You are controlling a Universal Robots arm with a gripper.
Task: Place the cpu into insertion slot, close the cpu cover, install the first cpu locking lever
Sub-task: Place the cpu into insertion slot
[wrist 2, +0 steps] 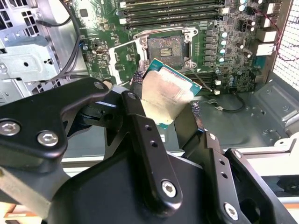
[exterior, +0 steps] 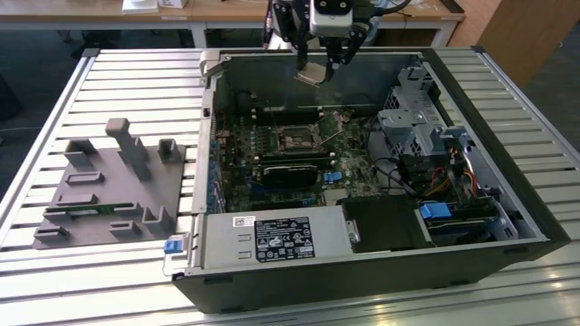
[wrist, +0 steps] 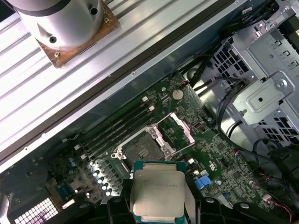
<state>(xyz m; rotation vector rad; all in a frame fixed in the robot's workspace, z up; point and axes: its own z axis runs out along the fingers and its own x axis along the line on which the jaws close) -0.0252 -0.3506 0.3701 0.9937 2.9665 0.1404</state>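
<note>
Within the claw, the cpu, aslant, aloft.

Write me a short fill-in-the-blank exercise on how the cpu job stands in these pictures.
1. The gripper is shut on the ____.
2. The insertion slot on the green board has nothing in it: it is ____.
3. The cpu cover is swung up beside the insertion slot, so it is ____, not closed.

Missing words: cpu; empty; open.
</note>
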